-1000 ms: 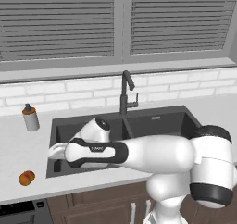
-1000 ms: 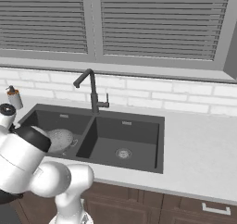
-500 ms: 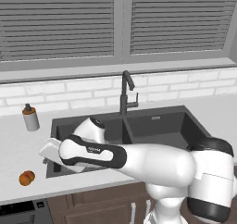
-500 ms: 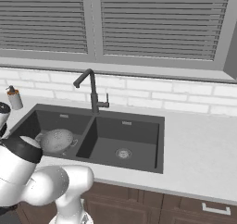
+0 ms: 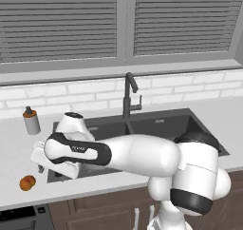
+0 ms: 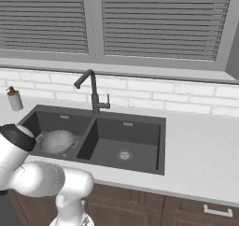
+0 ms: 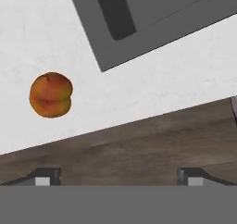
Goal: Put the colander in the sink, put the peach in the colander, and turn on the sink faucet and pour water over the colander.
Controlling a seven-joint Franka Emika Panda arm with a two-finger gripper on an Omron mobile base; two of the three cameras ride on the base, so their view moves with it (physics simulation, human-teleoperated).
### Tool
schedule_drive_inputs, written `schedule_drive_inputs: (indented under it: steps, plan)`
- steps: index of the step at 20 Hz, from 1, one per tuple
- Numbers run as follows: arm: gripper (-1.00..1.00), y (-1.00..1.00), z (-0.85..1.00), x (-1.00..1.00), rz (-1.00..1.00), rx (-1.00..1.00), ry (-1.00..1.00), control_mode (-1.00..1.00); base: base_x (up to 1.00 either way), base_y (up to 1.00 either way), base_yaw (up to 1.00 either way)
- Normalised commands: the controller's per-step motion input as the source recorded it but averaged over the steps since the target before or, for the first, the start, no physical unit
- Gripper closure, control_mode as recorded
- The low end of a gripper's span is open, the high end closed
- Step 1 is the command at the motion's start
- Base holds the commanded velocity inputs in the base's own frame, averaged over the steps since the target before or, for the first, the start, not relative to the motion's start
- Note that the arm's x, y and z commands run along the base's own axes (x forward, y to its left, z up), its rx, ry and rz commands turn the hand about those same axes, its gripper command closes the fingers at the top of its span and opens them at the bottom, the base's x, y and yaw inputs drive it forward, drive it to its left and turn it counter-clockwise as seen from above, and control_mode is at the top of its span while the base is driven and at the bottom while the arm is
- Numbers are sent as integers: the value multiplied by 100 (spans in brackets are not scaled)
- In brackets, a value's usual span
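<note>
End effector (image 7: pixel 118 177) hangs with its jaws spread wide and empty above the front edge of the surface (image 7: pixel 152 75), near the corner of the sink (image 6: pixel 100 138). Off to one side of it, the peach (image 7: pixel 51 94) rests alone on the surface, while the colander (image 6: pixel 58 141) already sits in the left basin. Being round, light and probably easily bruised, the peach is best pinched gently across its widest middle so it doesn't roll away.

Grey bottle (image 5: pixel 31 121) with dark-orange cap upright on white counter (image 5: pixel 14 153), near white brick backsplash (image 6: pixel 154 96). Closed grey blinds (image 6: pixel 154 22) above. Brown cabinets (image 6: pixel 140 206) below counter.
</note>
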Motion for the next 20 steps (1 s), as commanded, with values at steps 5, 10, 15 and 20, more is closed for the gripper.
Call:
schedule_drive_inputs:
  steps: [5, 10, 15, 20]
  plan:
    - [-100, 23, -13, 10, -2, -67, 6, -100, 0, 0, 0]
    - [-100, 18, 1, 11, 0, -32, -1, -100, 0, 0, 0]
    - [-100, 10, 0, 0, 0, -10, -15, -100, 0, 0, 0]
    - [-100, 3, -3, 0, 0, 0, -22, -100, 0, 0, 0]
